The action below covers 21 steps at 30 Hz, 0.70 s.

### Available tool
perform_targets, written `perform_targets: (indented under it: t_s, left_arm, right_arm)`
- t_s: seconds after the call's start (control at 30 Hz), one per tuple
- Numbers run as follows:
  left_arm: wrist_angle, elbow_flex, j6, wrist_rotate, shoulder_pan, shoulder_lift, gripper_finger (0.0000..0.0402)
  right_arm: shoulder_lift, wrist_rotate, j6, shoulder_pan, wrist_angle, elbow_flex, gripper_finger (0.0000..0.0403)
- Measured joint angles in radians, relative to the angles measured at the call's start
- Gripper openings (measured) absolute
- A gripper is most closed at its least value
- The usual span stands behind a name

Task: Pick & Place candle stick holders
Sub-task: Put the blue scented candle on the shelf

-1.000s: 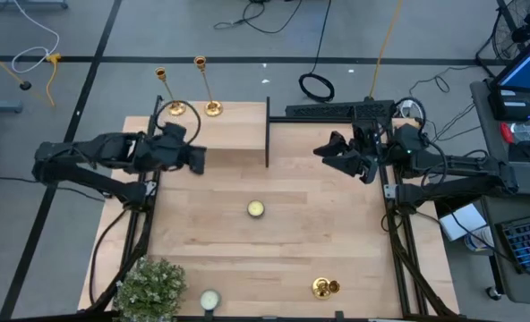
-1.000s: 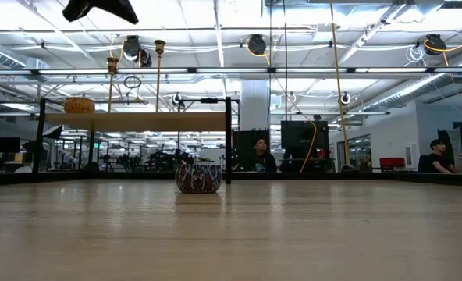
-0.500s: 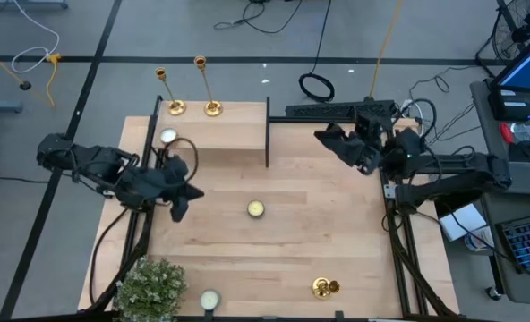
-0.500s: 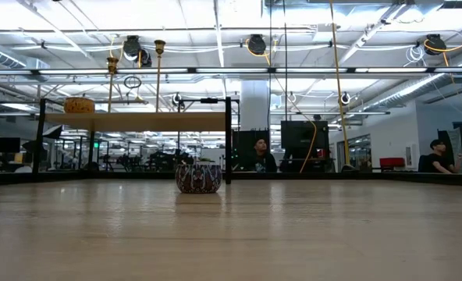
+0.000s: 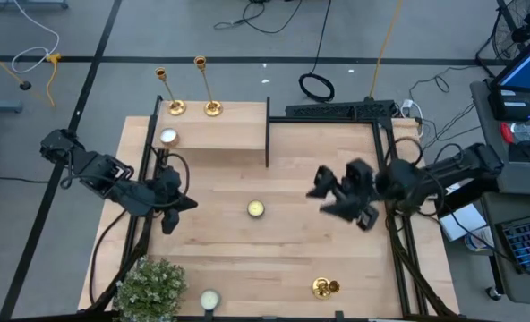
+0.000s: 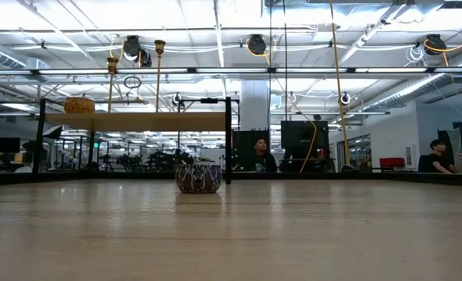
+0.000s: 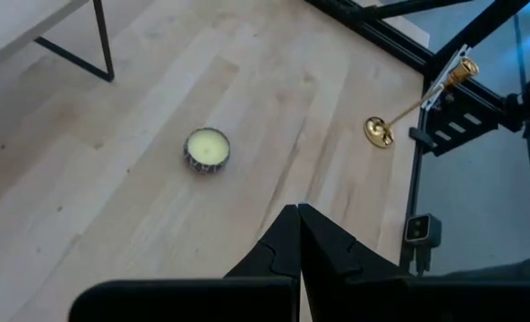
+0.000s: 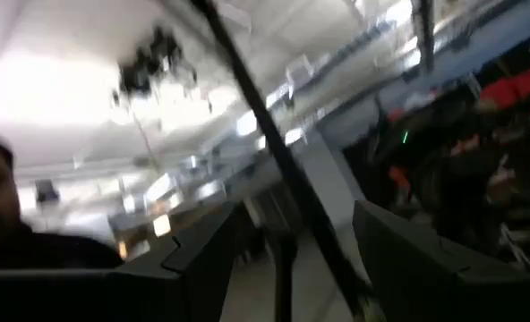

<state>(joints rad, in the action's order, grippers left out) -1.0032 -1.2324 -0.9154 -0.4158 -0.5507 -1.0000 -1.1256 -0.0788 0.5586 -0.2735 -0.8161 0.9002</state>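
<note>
Over at the back of the table, two of the candle stick holders (image 5: pixel 177 107) stand upright side by side on the raised shelf (image 5: pixel 238 125), with a small white tealight (image 5: pixel 168 137) just beside them. A third holder (image 5: pixel 324 287) is down near the front edge on the right; the left wrist view shows it standing upright, its stem (image 7: pixel 422 97) pointing up from the table. A yellowish candle (image 5: pixel 256 208) sits mid-table, and a leafy plant (image 5: pixel 149 288) fills the front left corner. On the left side the left gripper (image 5: pixel 169 217) hangs with its fingers pinched together on nothing. From the right, the right gripper (image 5: pixel 341 195) is over the table with its fingers parted and nothing between them, apparently well short of the third holder. That brass piece looks stiff, smooth and slippery, probably bottom-heavy; I'd guess the thin stem close to the flared base is the place to take it, since it may tip or swing.
</note>
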Motion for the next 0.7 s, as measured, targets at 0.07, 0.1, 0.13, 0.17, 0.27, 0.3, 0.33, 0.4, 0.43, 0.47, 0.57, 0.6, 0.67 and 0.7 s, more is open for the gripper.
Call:
perform_targets:
  t_s: [0.07,0.1,0.13,0.17,0.27,0.3,0.33,0.4,0.43,0.47,0.57,0.6,0.67,0.7]
  left_arm:
    - [-0.006,0.0,-0.002,0.0,0.0,0.0,0.0]
    - [-0.01,0.0,-0.009,0.0,0.0,0.0,0.0]
    - [-0.012,0.0,-0.018,0.002,0.0,0.0,0.0]
    - [-0.014,0.0,-0.027,0.004,0.0,0.0,0.0]
    - [-0.017,0.0,-0.037,0.019,0.0,0.0,0.0]
    - [-0.017,0.0,-0.037,0.023,0.0,0.0,0.0]
    - [-0.018,0.0,-0.037,0.023,0.0,0.0,0.0]
    - [-0.018,0.0,-0.032,0.023,0.0,0.0,0.0]
    - [-0.018,0.0,-0.027,0.023,0.0,0.0,0.0]
    - [-0.018,0.0,-0.023,0.023,0.0,0.0,0.0]
    - [-0.017,0.0,-0.01,0.022,0.0,-0.007,0.0]
    - [-0.018,0.0,-0.007,0.022,0.0,-0.009,0.0]
    - [-0.017,0.0,-0.007,0.022,0.0,-0.018,0.0]
    - [-0.018,0.0,-0.007,0.022,0.0,-0.022,0.0]
  right_arm:
    - [0.01,0.004,-0.071,-0.052,0.142,0.036,0.0222]
    - [0.011,0.005,-0.091,-0.074,0.225,0.065,0.0221]
    - [0.011,0.003,-0.094,-0.096,0.313,0.097,0.022]
    - [0.011,-0.003,-0.078,-0.116,0.416,0.134,0.0218]
    - [0.011,-0.003,0.009,-0.165,0.76,0.247,0.0208]
    - [0.011,-0.003,0.051,-0.18,0.862,0.278,0.0204]
    - [0.011,-0.004,0.096,-0.196,0.942,0.302,0.0201]
    - [0.011,-0.019,0.181,-0.224,1.062,0.339,0.0194]
    - [0.012,-0.038,0.224,-0.236,1.101,0.351,0.019]
    - [0.015,-0.059,0.261,-0.245,1.127,0.357,0.0187]
    - [0.023,-0.134,0.376,-0.267,1.186,0.36,0.0175]
    - [0.025,-0.162,0.415,-0.274,1.207,0.36,0.0172]
    - [0.026,-0.232,0.521,-0.29,1.276,0.36,0.0165]
    - [0.026,-0.277,0.58,-0.301,1.311,0.36,0.0162]
